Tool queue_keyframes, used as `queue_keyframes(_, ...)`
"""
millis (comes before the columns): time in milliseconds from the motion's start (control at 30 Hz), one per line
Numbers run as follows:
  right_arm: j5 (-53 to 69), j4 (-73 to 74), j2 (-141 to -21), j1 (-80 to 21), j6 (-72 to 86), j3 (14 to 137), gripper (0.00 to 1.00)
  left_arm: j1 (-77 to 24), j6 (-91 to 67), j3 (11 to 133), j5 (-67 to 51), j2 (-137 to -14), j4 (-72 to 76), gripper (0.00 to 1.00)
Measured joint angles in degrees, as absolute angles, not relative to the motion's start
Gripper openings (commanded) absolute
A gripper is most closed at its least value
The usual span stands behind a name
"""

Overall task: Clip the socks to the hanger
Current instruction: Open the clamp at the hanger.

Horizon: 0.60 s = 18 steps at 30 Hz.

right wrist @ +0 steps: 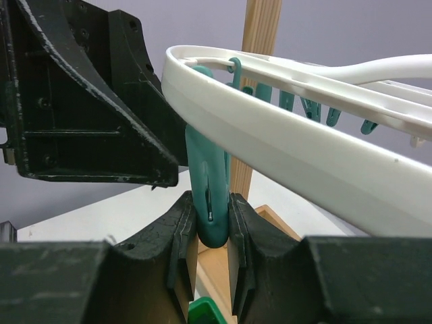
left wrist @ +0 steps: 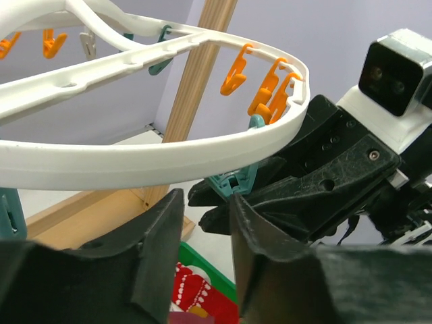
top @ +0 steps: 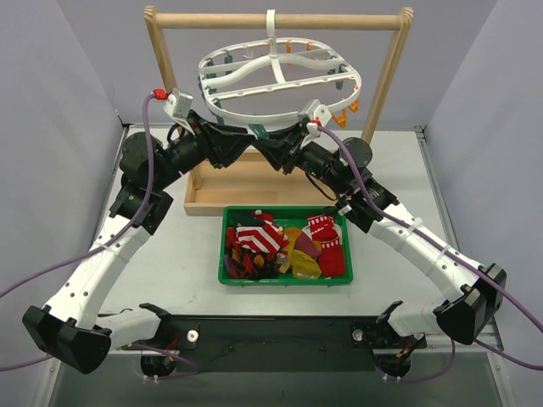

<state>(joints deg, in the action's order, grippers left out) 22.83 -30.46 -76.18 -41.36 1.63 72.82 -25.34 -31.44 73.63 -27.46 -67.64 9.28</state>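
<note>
My right gripper [right wrist: 210, 233] pinches a teal clip [right wrist: 208, 202] hanging under the near rim of the hanger [top: 280, 72]. My left gripper [left wrist: 206, 233] stands narrowly apart just beside it, holding nothing. The socks [top: 284, 246] lie heaped in the green bin [top: 227, 246] below.

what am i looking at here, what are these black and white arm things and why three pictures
Two robot arms are bolted to a table. One picture is from a camera above and behind them; the other two come from cameras on each wrist. A white oval hanger with teal and orange clips hangs from a wooden rack. A green bin in front holds colourful socks. The right gripper has its jaws squeezing a teal clip under the rim. The left gripper has jaws apart, holding nothing.
</note>
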Motion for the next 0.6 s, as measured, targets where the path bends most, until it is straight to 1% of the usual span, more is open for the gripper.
queue_keyframes(33,22.81,-30.41,-76.18,-41.39,1.56,72.82,0.0,-25.32,-31.62,73.3,-27.49,-67.26,9.15,0.65)
queue_keyframes(67,22.81,-30.37,-76.18,-41.56,1.48,72.82,0.0,-25.21,-32.1,72.79,-27.51,-66.72,9.08,0.69)
queue_keyframes(100,22.72,-30.33,-76.18,-41.71,1.45,72.82,0.0,-25.06,-32.47,72.34,-27.49,-66.13,8.97,0.75)
queue_keyframes(133,22.65,-30.17,-76.18,-41.82,1.43,72.82,0.0,-24.95,-32.91,72.03,-27.51,-65.54,8.71,0.85)
queue_keyframes(167,22.48,-30.11,-76.18,-42.02,1.32,72.82,0.0,-24.8,-33.45,71.92,-27.49,-65.1,8.54,0.89)
queue_keyframes(267,22.09,-30.0,-76.27,-42.46,0.45,72.84,0.0,-24.64,-35.33,72.05,-27.46,-64.49,8.51,0.96)
queue_keyframes(333,21.58,-29.95,-76.42,-42.92,-0.14,72.84,0.0,-24.64,-36.42,72.49,-27.27,-64.66,8.34,0.97)
queue_keyframes(600,19.68,-29.5,-76.77,-44.91,-1.85,72.88,0.0,-25.19,-39.07,74.52,-25.91,-67.53,7.18,0.97)
